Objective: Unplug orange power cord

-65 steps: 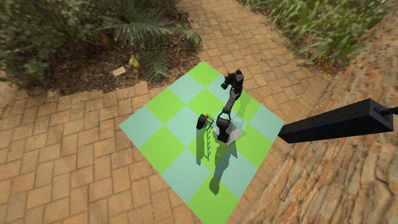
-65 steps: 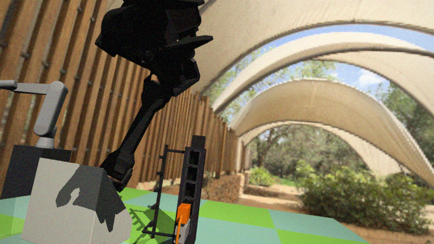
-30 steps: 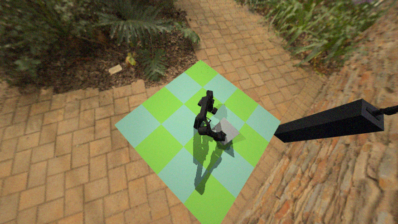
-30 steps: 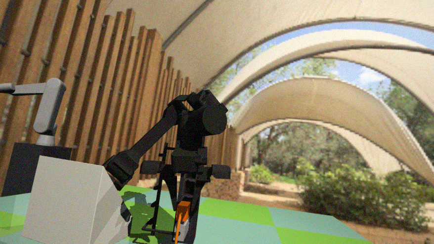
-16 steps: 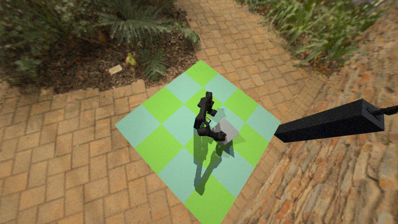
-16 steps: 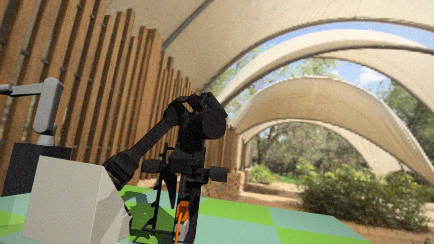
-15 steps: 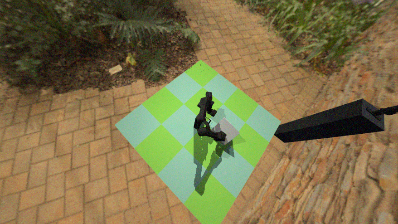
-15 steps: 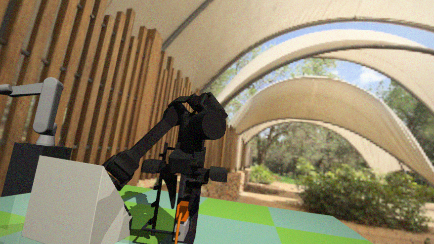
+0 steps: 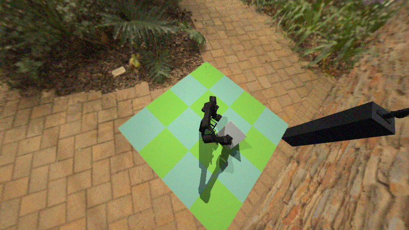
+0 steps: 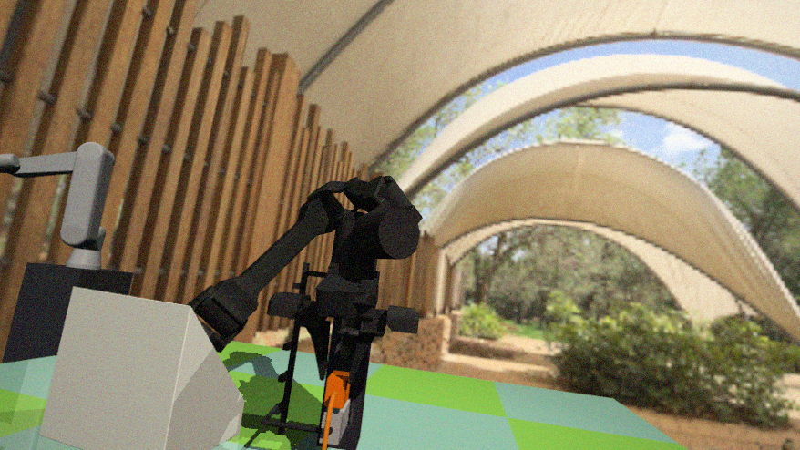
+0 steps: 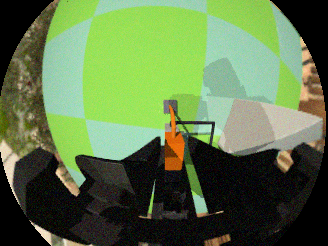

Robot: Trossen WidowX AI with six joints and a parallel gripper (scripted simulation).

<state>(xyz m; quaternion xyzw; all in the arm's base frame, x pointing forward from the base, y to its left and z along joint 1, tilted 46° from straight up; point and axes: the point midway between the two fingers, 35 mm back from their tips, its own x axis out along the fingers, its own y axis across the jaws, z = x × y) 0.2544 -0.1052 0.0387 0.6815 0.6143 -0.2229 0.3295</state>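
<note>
The black power strip [image 10: 354,408] [image 11: 173,176] stands upright, with a thin black frame beside it. The orange plug [image 10: 337,389] [image 11: 174,154] sits against the strip's socket side, low down. Its orange cord [image 10: 327,421] [image 11: 173,119] runs down from it. A grey plug [image 10: 335,429] is just below. My gripper [image 10: 334,373] [image 11: 174,139] points down at the strip and is partly open, with its fingers on either side of the strip and plug and no clear grip on either. The dark finger and strip overlap in the exterior view, so contact is hard to judge.
A pale grey block [image 9: 233,132] [image 10: 120,369] [image 11: 270,126] stands under my arm's base, near the strip. The thin black frame [image 10: 288,385] [image 11: 213,135] is close to one finger. A grey arm [image 10: 87,196] on a dark stand is farther back.
</note>
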